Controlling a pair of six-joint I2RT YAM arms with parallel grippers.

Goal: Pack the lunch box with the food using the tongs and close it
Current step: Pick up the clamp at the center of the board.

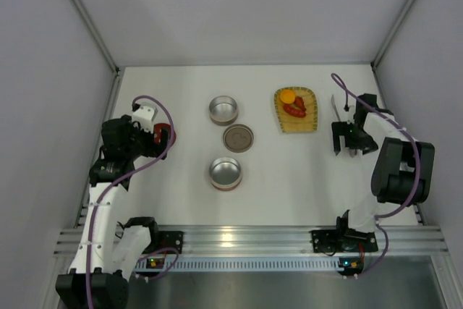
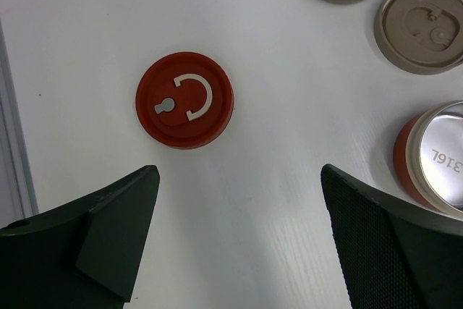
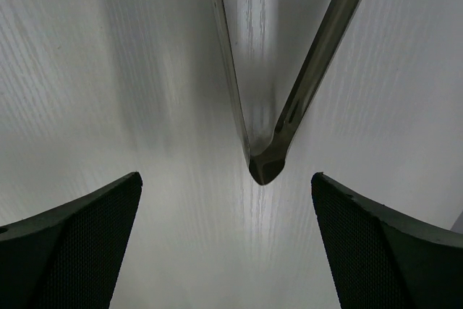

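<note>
Right fingers (image 3: 79,236) released, spread either side of the tongs (image 3: 268,161) at their joined end; left fingers (image 2: 101,229) released above a red lid (image 2: 184,99)

A woven yellow tray (image 1: 311,112), roughly trapezoid and wider at its far end, lies flat on the white wood-grain table (image 1: 181,92). A pale grey back wall (image 1: 246,5) rises behind the tray. Matching side walls (image 1: 43,70) stand to its left and right, the right one closer. A ribbed aluminium rail (image 1: 239,240) runs along the table edge well nearer than the tray.
</note>
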